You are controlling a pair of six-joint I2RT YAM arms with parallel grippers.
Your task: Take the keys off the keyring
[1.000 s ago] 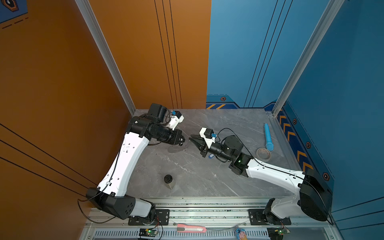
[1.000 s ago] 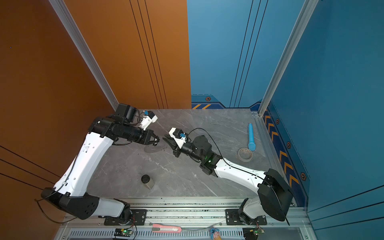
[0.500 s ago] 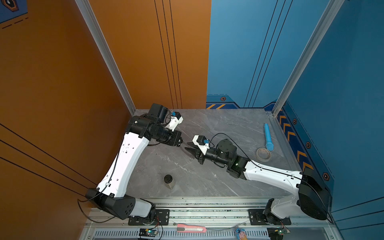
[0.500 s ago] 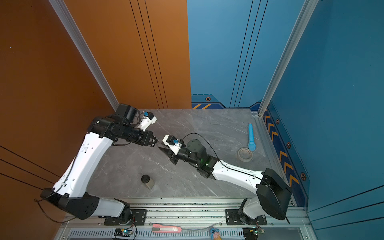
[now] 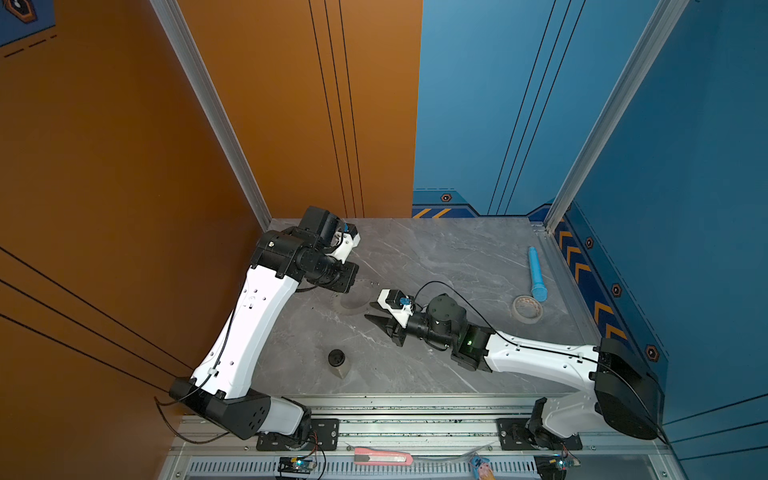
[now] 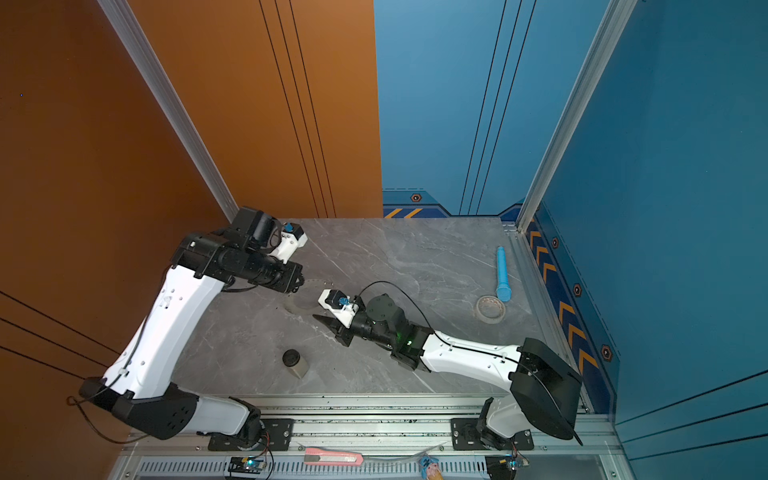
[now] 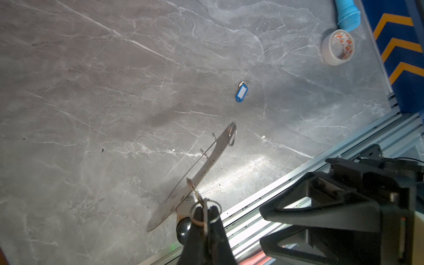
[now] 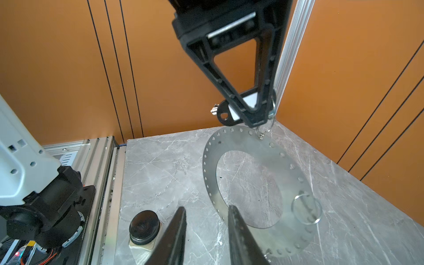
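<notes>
My left end effector [image 8: 258, 122] is clamped shut at the tiny wire loop of the black oblong plastic key tag [image 8: 226, 113]. That puts it right at the rim of the wide, flat, shiny metal keyring [image 8: 241, 140], which it holds tilted over the grey marbled surface [image 5: 457, 257]. I cannot tell whether the pads pinch the loop or the tag body. The right end effector [image 8: 206, 207] is parted and empty, its jaws just beside the keyring's near rim. I judge the step in hand is bracing the ring so the black tag can be worked off. I would close the right jaws squarely on the bare band, clear of the spare wire loop [image 8: 306, 208], and hold firm. The left side should then thread its loop out through the hole with small twists rather than a pull, since the thin plate looks likely to flex and slip. Only the left wrist view shows the blue oblong plastic key tag [image 7: 241, 93], lying free on the surface well apart from the ring. I cannot find it in either top view, where the keyring is just a faint grey disc.
</notes>
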